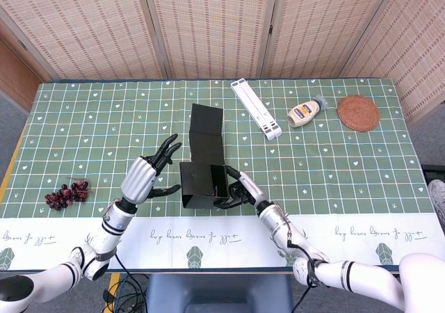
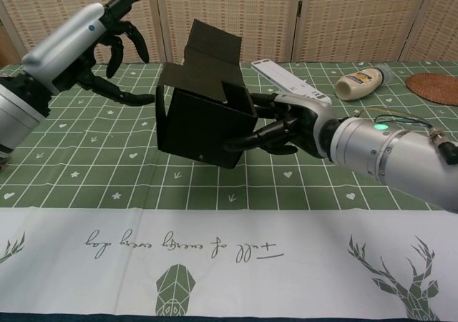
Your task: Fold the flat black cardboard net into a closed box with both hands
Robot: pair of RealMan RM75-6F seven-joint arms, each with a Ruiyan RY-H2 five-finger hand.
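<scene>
The black box (image 1: 201, 181) is partly folded near the front middle of the counter (image 1: 348, 167), its body held above the green checked cloth and one long flap (image 1: 206, 133) lying back behind it toward the screens. In the chest view the box (image 2: 200, 125) is seen with that flap (image 2: 212, 50) rising at its top rear. The right hand (image 1: 238, 191) grips the box at its right side, fingers (image 2: 265, 132) curled against the front corner and wall. The left hand (image 1: 149, 174) hangs just left of the box with fingers spread and holding nothing; whether a fingertip touches the left wall cannot be told. A bunch of dark grapes (image 1: 66, 193) lies at the left front of the counter. Toward the back right lie a white strip (image 1: 256, 108), a squeeze bottle (image 1: 306, 111) on its side, and a round woven coaster (image 1: 358, 112).
</scene>
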